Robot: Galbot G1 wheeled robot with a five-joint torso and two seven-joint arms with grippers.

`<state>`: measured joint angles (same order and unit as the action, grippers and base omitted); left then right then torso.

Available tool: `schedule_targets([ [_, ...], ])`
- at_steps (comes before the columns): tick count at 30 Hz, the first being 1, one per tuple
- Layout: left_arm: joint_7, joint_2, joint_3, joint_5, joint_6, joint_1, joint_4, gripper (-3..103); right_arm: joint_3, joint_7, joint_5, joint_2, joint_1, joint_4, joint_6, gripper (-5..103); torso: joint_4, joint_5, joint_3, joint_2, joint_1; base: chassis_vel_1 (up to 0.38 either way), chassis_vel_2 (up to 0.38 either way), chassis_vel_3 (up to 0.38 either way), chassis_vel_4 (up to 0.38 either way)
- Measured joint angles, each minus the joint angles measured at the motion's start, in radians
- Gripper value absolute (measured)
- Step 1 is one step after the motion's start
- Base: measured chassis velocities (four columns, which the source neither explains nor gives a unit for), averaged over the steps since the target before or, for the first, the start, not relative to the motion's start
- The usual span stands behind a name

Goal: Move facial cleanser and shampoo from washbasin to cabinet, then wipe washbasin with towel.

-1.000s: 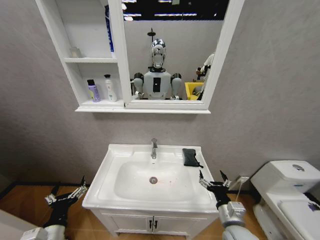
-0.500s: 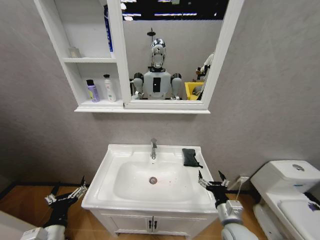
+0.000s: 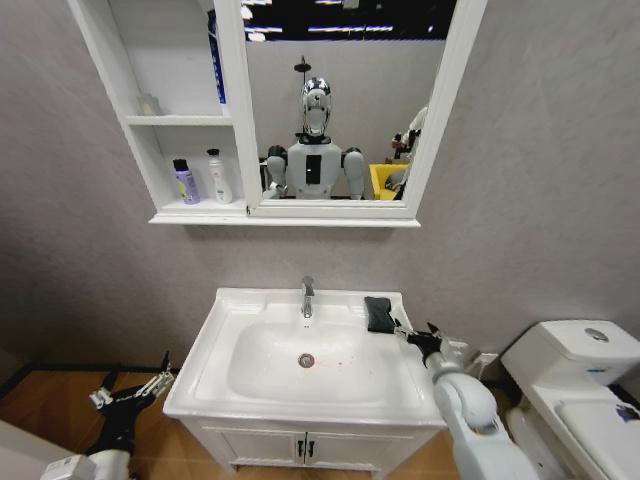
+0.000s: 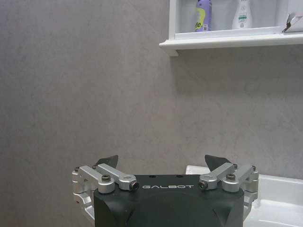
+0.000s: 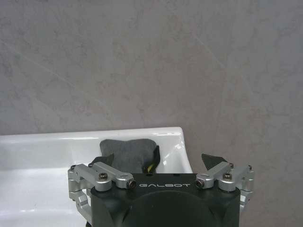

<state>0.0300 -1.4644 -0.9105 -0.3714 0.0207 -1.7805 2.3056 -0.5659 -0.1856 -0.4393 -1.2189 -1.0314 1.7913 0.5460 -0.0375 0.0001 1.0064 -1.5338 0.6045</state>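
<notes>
Glossy white ceramic washbasin (image 3: pixel 220 340), chrome faucet (image 3: pixel 308 297), matt black cloth towel (image 3: pixel 378 313), matt grey wall (image 3: pixel 540 200).

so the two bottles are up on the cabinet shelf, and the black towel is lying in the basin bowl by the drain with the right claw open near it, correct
Not quite. The towel lies on the washbasin top's back right corner, beside the faucet, not in the bowl; the head view shows it. The rest holds: both bottles stand on the cabinet shelf, and the right claw is open near the towel.
</notes>
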Motion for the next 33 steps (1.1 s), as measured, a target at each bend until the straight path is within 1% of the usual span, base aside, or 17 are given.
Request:
schedule_targets([
  [1,0.0,0.0,0.0,0.0,0.0,0.0,0.0,100,0.0,0.0,0.0,0.0,0.0,0.0,0.0,100,0.0,0.0,0.0,0.0,0.0,0.0,0.0,0.0,0.0],
  [3,0.0,0.0,0.0,0.0,0.0,0.0,0.0,100,0.085,0.001,-0.015,0.034,0.128,-0.143,0.01,100,0.0004,-0.0001,0.0,0.0,0.0,0.0,0.0,0.0,0.0],
  [5,0.0,0.0,0.0,0.0,0.0,0.0,0.0,100,0.11,0.002,-0.015,0.038,0.163,-0.18,0.014,100,0.0003,-0.0003,0.0,0.0,0.0,0.0,0.0,0.0,0.0],
  [9,-0.001,0.0,0.0,0.0,0.0,0.0,0.0,100,0.174,0.0,-0.012,0.022,0.253,-0.267,0.031,100,0.0002,-0.0001,0.0,0.0,0.0,0.0,0.0,0.0,0.0],
  [10,0.0,0.0,0.0,0.0,0.0,0.0,0.0,100,0.187,-0.004,-0.012,0.015,0.27,-0.278,0.04,102,0.0,-0.0001,0.0,0.0,0.0,0.0,0.0,0.0,0.0],
  [11,-0.001,0.0,0.0,0.0,0.0,0.0,0.0,100,0.203,-0.008,-0.016,0.006,0.287,-0.286,0.057,100,0.0,-0.0001,0.0,0.0,0.0,0.0,0.0,0.0,0.0],
  [13,-0.001,0.0,0.0,0.0,0.0,0.0,0.0,100,0.211,-0.017,-0.019,0.001,0.297,-0.292,0.071,98,0.0001,-0.0002,0.0,0.0,0.0,0.0,0.0,0.0,0.0],
  [14,0.0,0.0,0.0,0.0,0.0,0.0,0.0,100,0.217,-0.033,-0.026,-0.005,0.304,-0.298,0.085,94,0.0002,-0.0002,0.0,0.0,0.0,0.0,0.0,0.0,0.0],
  [15,-0.001,0.0,0.0,0.0,0.0,0.0,0.0,100,0.219,-0.054,-0.031,-0.008,0.305,-0.299,0.096,94,0.0002,-0.0002,0.0,0.0,0.0,0.0,0.0,0.0,0.0],
  [16,-0.001,0.0,0.0,0.0,0.0,0.0,0.0,100,0.216,-0.074,-0.033,-0.011,0.3,-0.294,0.112,90,0.0002,-0.0002,0.0,0.0,0.0,0.0,0.0,0.0,0.0],
  [18,-0.001,0.0,0.0,0.0,0.0,0.0,0.0,100,0.21,-0.084,-0.034,-0.012,0.29,-0.284,0.124,88,0.0004,-0.0001,0.0,0.0,0.0,0.0,0.0,0.0,0.0],
  [19,-0.001,0.0,0.0,0.0,0.0,0.0,0.0,100,0.204,-0.088,-0.034,-0.008,0.278,-0.272,0.131,84,0.0006,-0.0002,0.0,0.0,0.0,0.0,0.0,0.0,0.0],
  [22,-0.001,0.0,0.0,0.0,0.0,0.0,0.0,100,0.196,-0.09,-0.03,0.002,0.262,-0.261,0.134,87,0.0008,-0.0001,0.0,0.0,0.0,0.0,0.0,0.0,0.0],
  [27,-0.001,0.0,0.0,0.0,0.0,0.0,0.0,100,0.189,-0.082,-0.04,0.011,0.256,-0.272,0.13,89,0.0002,-0.0001,0.0,0.0,0.0,0.0,0.0,0.0,0.0],
  [29,-0.001,0.0,0.0,0.0,0.0,0.0,0.0,100,0.19,-0.074,-0.044,0.012,0.258,-0.281,0.124,79,0.0002,-0.0001,0.0,0.0,0.0,0.0,0.0,0.0,0.0],
  [30,-0.001,0.0,0.0,0.0,0.0,0.0,0.0,100,0.19,-0.074,-0.044,0.012,0.258,-0.281,0.124,79,0.0002,-0.0001,0.0,0.0,0.0,0.0,0.0,0.0,0.0],
  [33,-0.001,0.0,0.0,0.0,0.0,0.0,0.0,100,0.199,-0.07,-0.05,0.018,0.274,-0.291,0.124,62,0.0003,-0.0001,0.0,0.0,0.0,0.0,0.0,0.0,0.0],
])
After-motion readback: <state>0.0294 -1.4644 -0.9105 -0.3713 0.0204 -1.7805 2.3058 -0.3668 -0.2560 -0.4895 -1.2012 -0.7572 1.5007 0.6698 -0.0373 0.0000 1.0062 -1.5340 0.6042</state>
